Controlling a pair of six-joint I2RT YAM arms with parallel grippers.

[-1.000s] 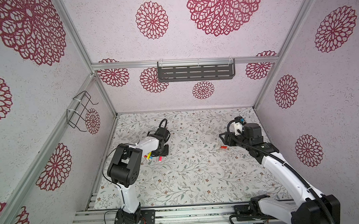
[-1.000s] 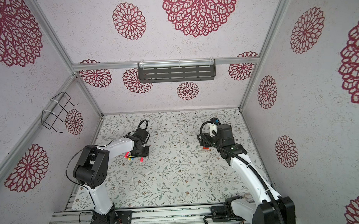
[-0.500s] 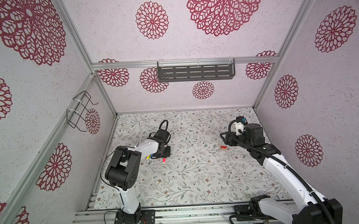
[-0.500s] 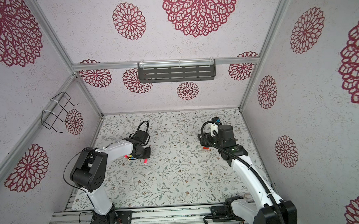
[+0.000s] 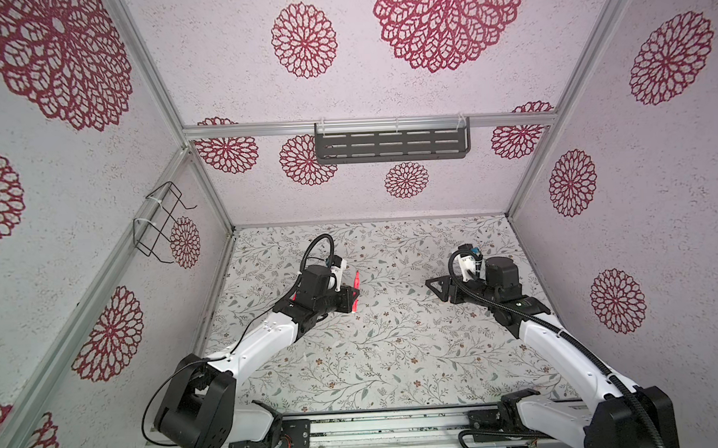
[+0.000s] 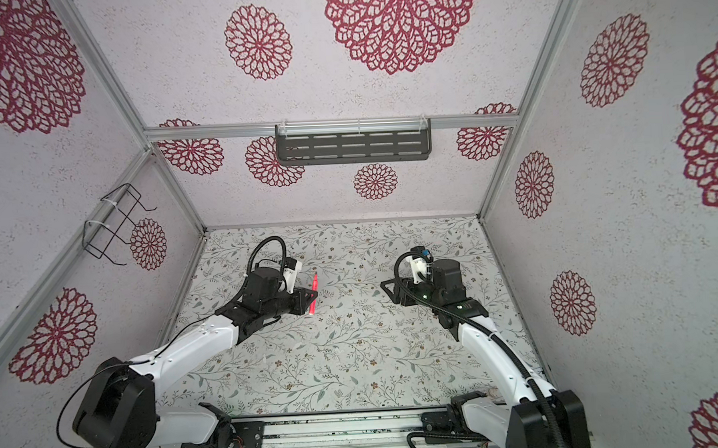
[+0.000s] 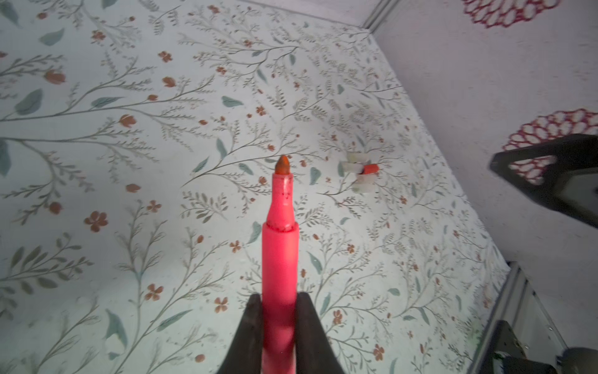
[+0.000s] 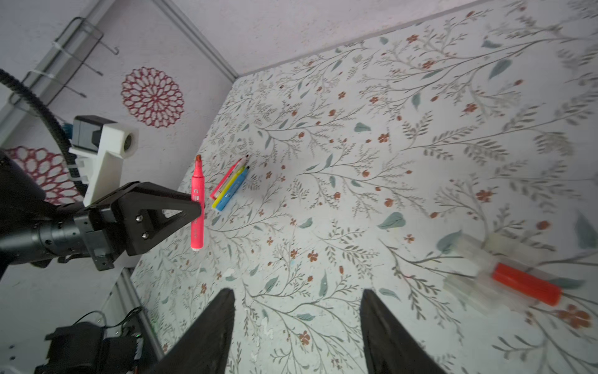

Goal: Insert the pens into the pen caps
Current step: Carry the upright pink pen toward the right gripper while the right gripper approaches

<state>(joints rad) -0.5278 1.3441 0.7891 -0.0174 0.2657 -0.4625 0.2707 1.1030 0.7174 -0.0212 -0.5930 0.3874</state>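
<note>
The left gripper [image 7: 280, 296] has its jaws pinching a pink-red pen [image 7: 280, 255] low on the barrel. The bare orange-brown nib points away from the wrist, and the pen is held clear of the floral surface [image 5: 396, 356], roughly upright, between the left edge and the middle. No cap is on it yet. The right gripper [image 8: 296, 307] has its jaws spread w/ nothing between them, and it hangs well above the surface toward the right edge. The pen caps [image 7: 359, 173] lie there in a small loose cluster near that edge, several pale translucent ones plus a red cap [image 8: 526, 288]. They're blurred in the right wrist view, so an exact count isn't possible. The other pens [image 8: 231, 186] lie near the left edge, side by side and touching. Pink, yellow and blue barrels can be made out, all w/ dark nibs showing, i.e. uncapped (an orange one can't be picked out, and the left arm hides that spot in both top views). Progress looks early: as far as the views show, 0 pens are capped, 1 is in hand and the rest are untouched. What's left is probably picking up a cap w/ the right gripper, mating it to the held nib, then repeating for each remaining pen. The pen and the caps are well apart, so one side has to close that gap first.
</note>
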